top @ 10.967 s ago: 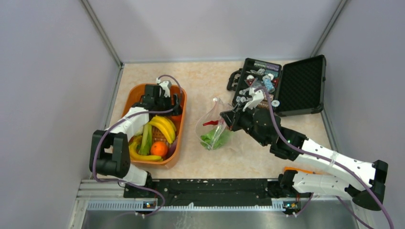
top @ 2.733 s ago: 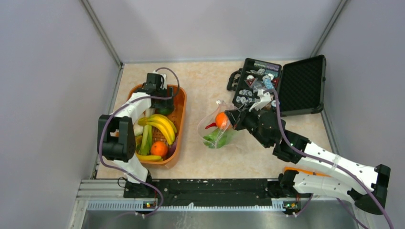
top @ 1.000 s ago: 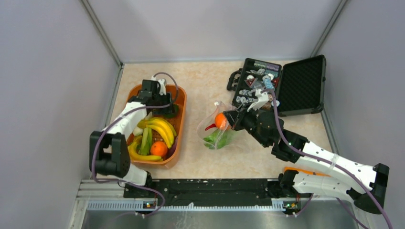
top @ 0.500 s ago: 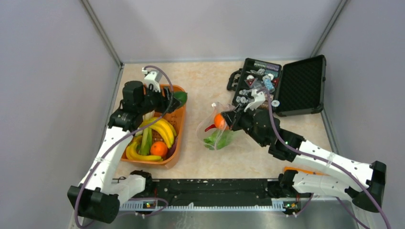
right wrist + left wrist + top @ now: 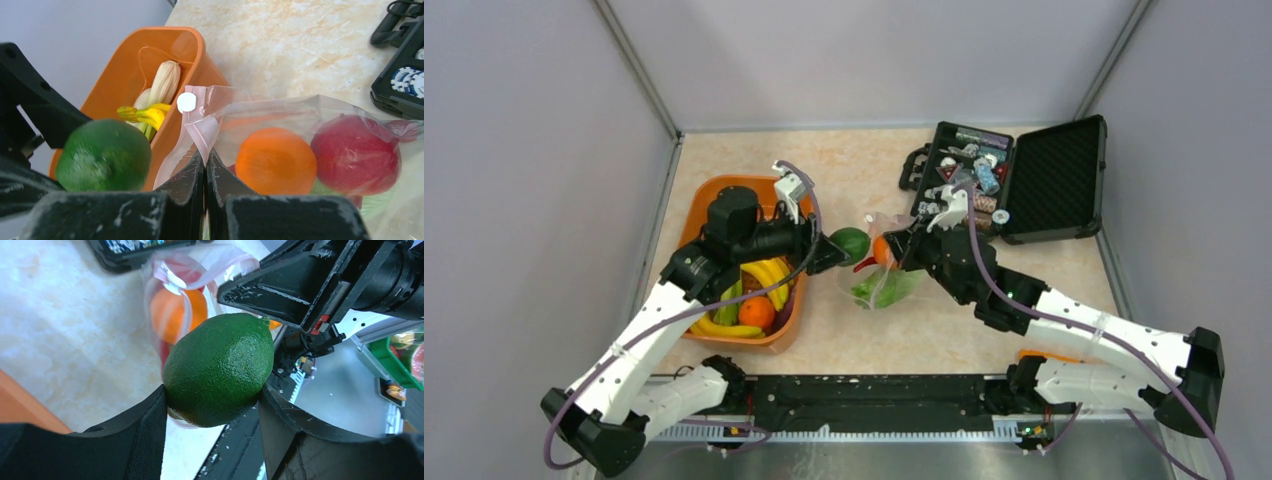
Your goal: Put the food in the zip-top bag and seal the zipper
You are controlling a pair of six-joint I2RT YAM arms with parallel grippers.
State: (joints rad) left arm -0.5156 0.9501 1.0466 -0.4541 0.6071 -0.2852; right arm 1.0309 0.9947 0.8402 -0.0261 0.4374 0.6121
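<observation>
Green lime between orange tub, bag.

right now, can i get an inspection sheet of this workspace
surface: beige marbled table
job's things: zip-top bag holds an orange, a red piece and greens; green fruit held beside its mouth; bananas lie in orange tub
clutter: open black case with chips
grippers: left gripper shut on green fruit; right gripper pinching the bag's mouth edge
cables: purple cable along each arm
surroundings: grey walls on three sides
</observation>
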